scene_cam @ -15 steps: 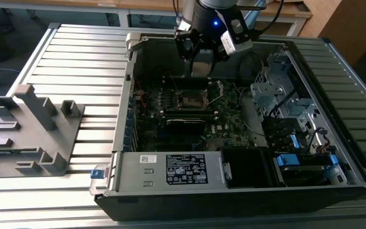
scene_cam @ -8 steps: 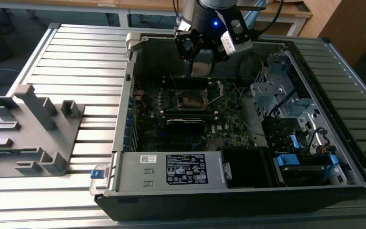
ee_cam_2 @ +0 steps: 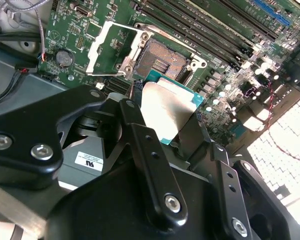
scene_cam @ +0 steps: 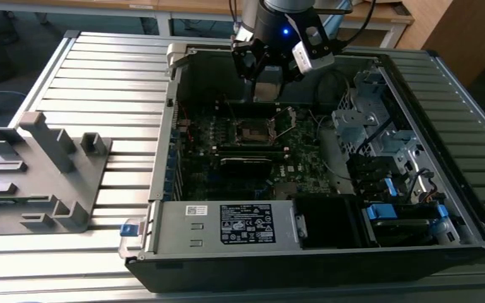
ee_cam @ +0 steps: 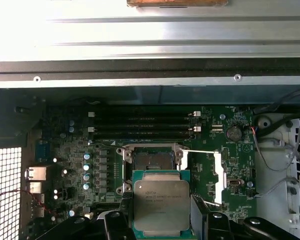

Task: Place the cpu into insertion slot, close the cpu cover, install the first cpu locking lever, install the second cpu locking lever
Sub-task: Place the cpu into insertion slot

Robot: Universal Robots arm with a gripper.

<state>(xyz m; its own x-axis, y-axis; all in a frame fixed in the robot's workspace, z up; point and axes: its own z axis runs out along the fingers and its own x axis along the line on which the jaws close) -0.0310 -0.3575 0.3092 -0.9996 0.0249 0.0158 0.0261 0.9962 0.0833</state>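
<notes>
My gripper (scene_cam: 266, 93) hangs inside the open computer case, over the far part of the motherboard. It is shut on the cpu (ee_cam: 161, 204), a flat square chip with a silver-grey top and a green edge, held by two opposite sides between the black fingers (ee_cam: 117, 225). In the second wrist view the cpu (ee_cam_2: 167, 110) hovers tilted, just short of the insertion slot (ee_cam_2: 162, 60). The insertion slot (ee_cam: 152, 161) is a bare dark square socket with a metal rim; in the exterior view it (scene_cam: 251, 132) lies below and nearer than the gripper. The cpu cover (ee_cam: 218, 175) (ee_cam_2: 96, 50) stands swung open beside the socket.
Long memory slots (ee_cam: 140, 125) run along the socket's far side. The labelled grey power-supply box (scene_cam: 225, 224) fills the case's near end. Drive bays and cables (scene_cam: 377, 120) crowd the exterior view's right. A grey fixture (scene_cam: 40, 170) stands on the slatted table at the left.
</notes>
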